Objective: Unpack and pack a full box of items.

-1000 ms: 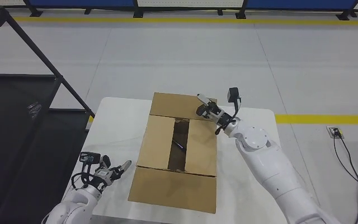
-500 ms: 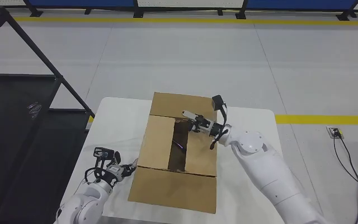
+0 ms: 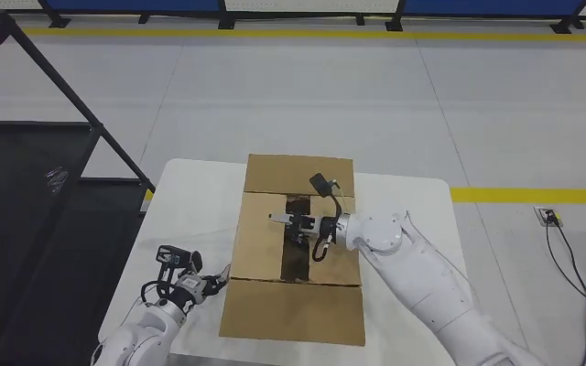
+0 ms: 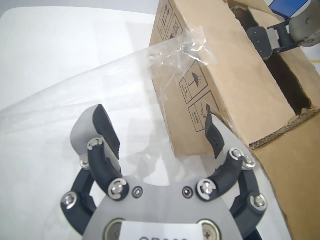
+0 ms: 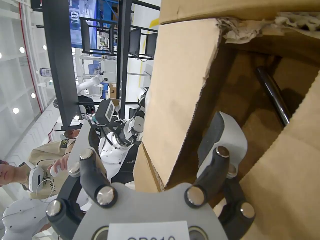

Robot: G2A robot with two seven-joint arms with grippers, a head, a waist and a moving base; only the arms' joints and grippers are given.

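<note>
- The cardboard box (image 3: 275, 265) sits mid-table (image 3: 192, 206), its top flaps parted along a dark slot.
- The right gripper (image 5: 157, 156) is right at that slot, jaws apart and straddling a flap (image 5: 180, 88). One finger (image 5: 225, 136) is inside the box, the other outside.
- Down in the box, a black rod (image 5: 272, 96) lies just beyond the inner finger.
- The left gripper (image 4: 160, 133) is low at the box's near corner, jaws wide apart. The corner pokes in between them, close to one pad.
- Clear film (image 4: 180, 48) clings to that side of the box.
</note>
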